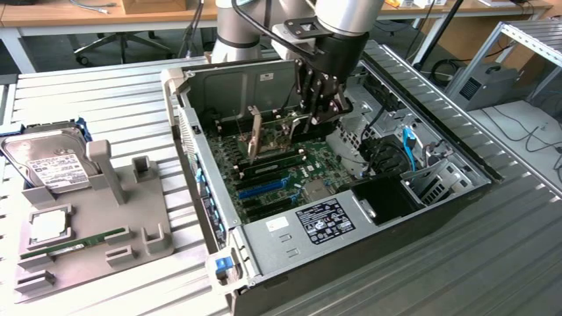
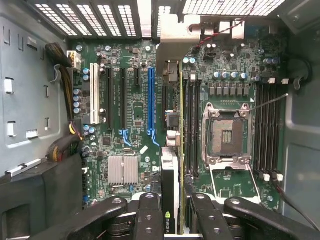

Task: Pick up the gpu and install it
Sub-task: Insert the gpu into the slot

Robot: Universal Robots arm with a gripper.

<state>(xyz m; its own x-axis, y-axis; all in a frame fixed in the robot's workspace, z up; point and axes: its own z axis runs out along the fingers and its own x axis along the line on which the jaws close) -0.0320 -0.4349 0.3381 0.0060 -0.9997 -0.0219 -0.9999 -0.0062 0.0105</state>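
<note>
My gripper (image 1: 318, 113) reaches down into the open computer case (image 1: 263, 230) and is shut on the gpu (image 1: 279, 133). The card stands on edge over the motherboard (image 1: 281, 178), its metal end bracket toward the case's rear wall. In the wrist view the gpu (image 2: 171, 150) appears edge-on between the black fingers (image 2: 150, 215), with its silver bracket against the rear vents. It runs parallel to the blue expansion slot (image 2: 150, 100) and just beside it. Whether its lower edge touches a slot is hidden.
A grey fixture (image 1: 114, 197) at the exterior view's left carries a silver hard drive (image 1: 49, 161), a processor (image 1: 50, 224) and a green RAM stick (image 1: 75, 245). Inside the case are an open processor socket (image 2: 225, 132), a heatsink (image 2: 123, 169) and blue cables (image 1: 408, 148).
</note>
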